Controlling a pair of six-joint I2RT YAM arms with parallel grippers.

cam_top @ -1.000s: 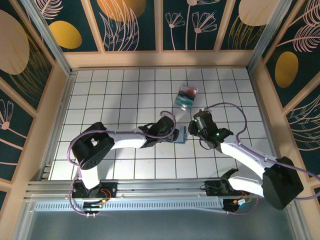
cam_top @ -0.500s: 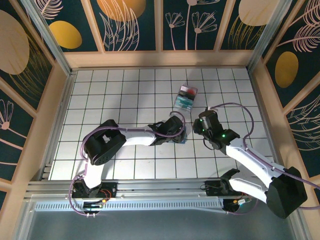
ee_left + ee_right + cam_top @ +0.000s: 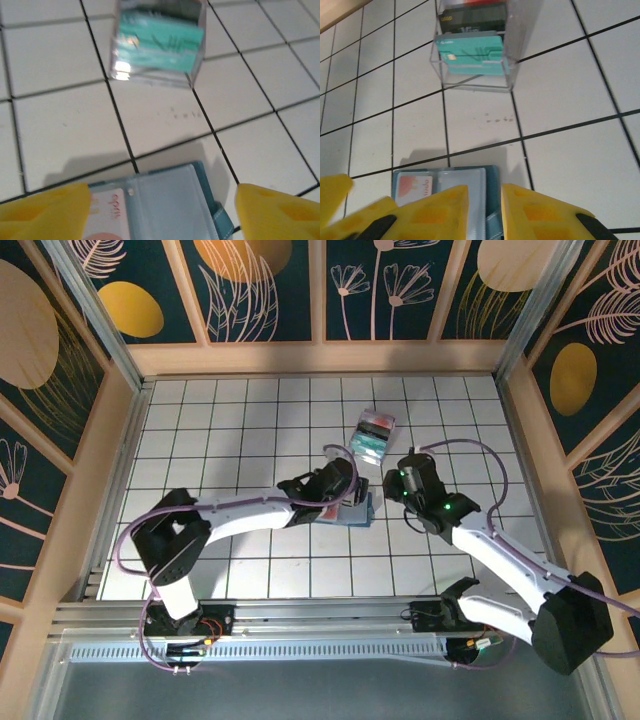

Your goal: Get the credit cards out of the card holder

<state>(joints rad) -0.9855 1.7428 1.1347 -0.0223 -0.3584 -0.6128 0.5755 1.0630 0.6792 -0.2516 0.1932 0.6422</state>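
Card holder (image 3: 465, 185) lies open on the desk (image 3: 220, 430), mid-grid. A reddish card (image 3: 412, 189) is in one pocket. Left gripper (image 3: 160, 200) is spread wide, straddling the holder. Right gripper (image 3: 485, 205) has its fingers nearly together over the holder's edge; can't tell if it's pinching. Clear tray (image 3: 475, 80) with a teal card (image 3: 470, 62) sits just beyond.
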